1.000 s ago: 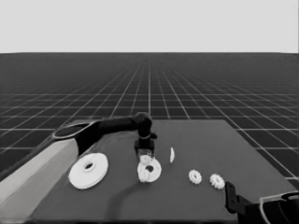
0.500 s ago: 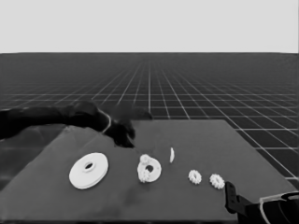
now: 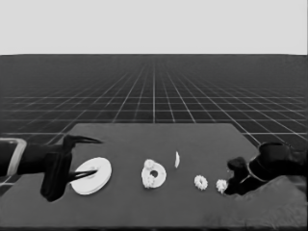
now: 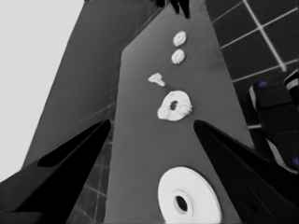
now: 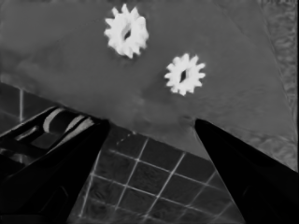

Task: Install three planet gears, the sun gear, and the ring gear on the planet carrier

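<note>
the left hand [image 3: 82, 156] is waiting over the left end of the surface [image 3: 202, 139], its two long fingers spread wide and gripping nothing. the larger round part [image 3: 91, 175] is lying flat under and just beside those fingers, not held; in the left wrist view it is sitting between the two dark wedges [image 4: 189, 201].

near the middle of the surface the smaller round part [image 3: 154, 174] is lying flat, with two small gears sitting on it, one [image 3: 149, 164] at its far edge and one [image 3: 150, 180] at its near edge. the left wrist view is showing the same part [image 4: 175, 105] with lumpy toothed shapes along its rim. just to its right, and apart from it, the thin white piece [image 3: 177, 159] is standing tilted on the surface.

farther right, two more gears are lying loose on the surface, one [image 3: 200, 182] nearer the middle and one [image 3: 221, 185] close to the right hand [image 3: 236, 178]. that hand is reaching in from the lower right, just beside the second gear and not touching it. in the right wrist view its fingers are spread wide, empty, with both gears [image 5: 126, 36] [image 5: 185, 74] lying beyond them near the surface's edge.
</note>
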You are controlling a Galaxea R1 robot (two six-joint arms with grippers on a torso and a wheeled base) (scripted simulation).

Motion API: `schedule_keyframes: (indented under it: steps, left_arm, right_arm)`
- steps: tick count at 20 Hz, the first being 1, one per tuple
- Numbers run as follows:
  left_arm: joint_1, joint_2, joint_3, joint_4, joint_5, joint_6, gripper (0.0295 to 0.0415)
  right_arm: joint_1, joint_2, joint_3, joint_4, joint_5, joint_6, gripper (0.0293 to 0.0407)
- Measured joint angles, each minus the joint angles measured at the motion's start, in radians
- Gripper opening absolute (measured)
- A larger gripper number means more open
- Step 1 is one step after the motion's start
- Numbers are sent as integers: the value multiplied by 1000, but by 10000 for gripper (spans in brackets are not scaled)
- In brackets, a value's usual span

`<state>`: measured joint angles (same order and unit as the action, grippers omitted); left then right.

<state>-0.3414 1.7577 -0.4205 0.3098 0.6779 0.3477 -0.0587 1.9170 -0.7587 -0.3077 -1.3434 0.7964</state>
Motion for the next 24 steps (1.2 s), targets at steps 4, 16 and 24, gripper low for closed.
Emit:
schedule_keyframes:
  steps: [4,16,24]
  left_arm:
    - [-1,-2,2,0,-1,3,385]
    - [-1,-3,3,0,-1,3,385]
    - [-1,-3,3,0,-1,3,385]
  right_arm:
    - [37,141,-298,112,-97,170,385]
    - [-188,238,-483,-52,34,161,385]
    - [-190,239,-486,-54,36,161,312]
